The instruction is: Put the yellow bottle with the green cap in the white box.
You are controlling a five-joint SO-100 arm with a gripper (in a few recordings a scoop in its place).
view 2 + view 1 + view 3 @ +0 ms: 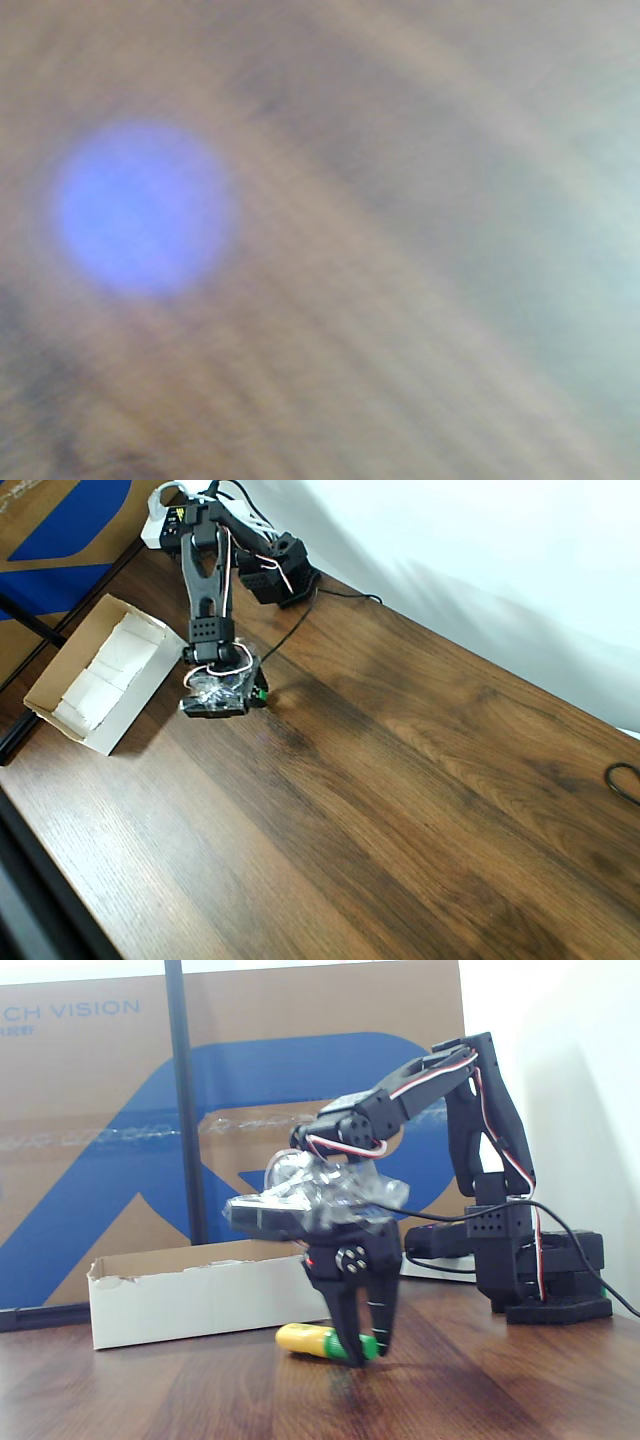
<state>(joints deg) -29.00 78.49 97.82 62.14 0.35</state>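
While the small yellow plastic bottle with the green cap (318,1342) lies on its side on the dark wood-grain counter (520,1390), it is straddled by the black two-finger gripper (362,1348), whose fingers are set down around the capped end. In the fixed view one finger (347,1332) is seen crossing in front of the bottle near the cap, and the other finger (384,1312) stands just to the right of the cap; the jaws are drawn in close around the bottle, though whether they actually press on it cannot be told. The yellow body is seen projecting to the left of the fingers. From overhead, only a speck of green (260,693) is visible at the right edge of the gripper head.

Just beside the bottle, on the side away from the fixed camera, the shallow white cardboard box (190,1300) is placed; in the overhead view it (52,668) is seen left of the gripper, open-topped, with tan inner walls and white paper pieces lining its bottom. The black arm (205,570) is seen reaching down from its base near the counter's far edge. A large brown-and-blue carton (110,1130) stands behind the box. The wrist view is too blurred for anything beyond wood grain and a bluish spot to be made out.
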